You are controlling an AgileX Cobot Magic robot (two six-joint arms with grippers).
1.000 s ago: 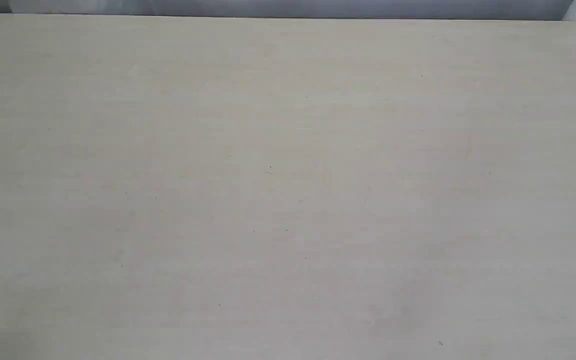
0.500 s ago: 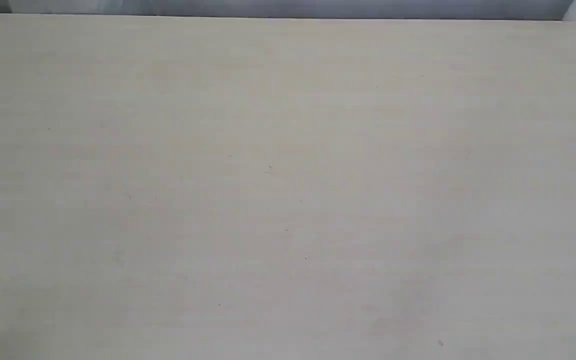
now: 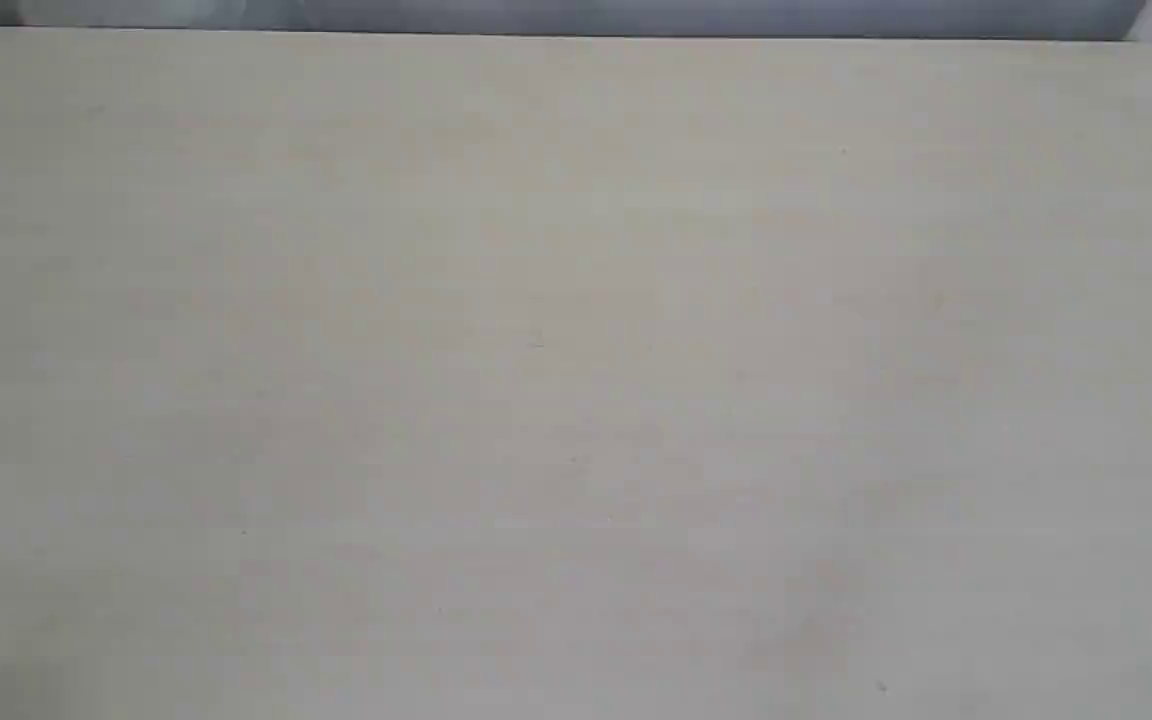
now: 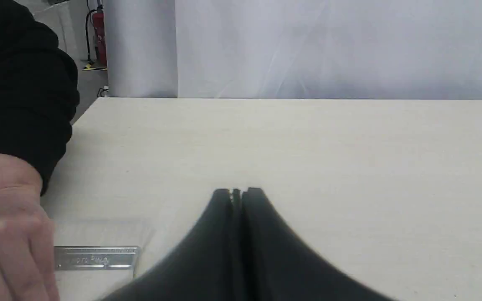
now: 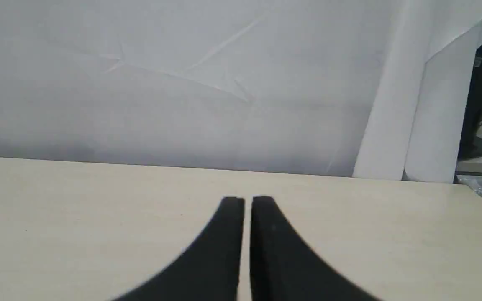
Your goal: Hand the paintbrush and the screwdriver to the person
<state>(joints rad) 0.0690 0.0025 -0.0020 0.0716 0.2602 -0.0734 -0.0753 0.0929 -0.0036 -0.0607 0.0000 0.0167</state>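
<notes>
1. Left gripper [image 4: 237,192]: in my left wrist view the two black fingers are pressed together at the tips. Nothing is between them. The gripper is above the pale table [image 4: 308,138].

2. Right gripper [image 5: 247,200]: the fingers are nearly together, with only a thin slit of table showing between them. They grip nothing.

3. Paintbrush [image 4: 96,258]: it lies flat on the table, beside the left gripper and apart from it. I see the silver ferrule and the pale bristles, which point towards the far table edge. The handle is out of frame.

4. Person's hand [image 4: 6,234]: it is blurred and sits at the frame edge, with a dark sleeve [image 4: 19,83] above it. It overlaps one end of the ferrule. I cannot tell whether it touches the brush.

5. Exterior view: only the bare table surface [image 3: 576,360] and a strip of grey backdrop [image 3: 696,15] along its far edge.
</notes>
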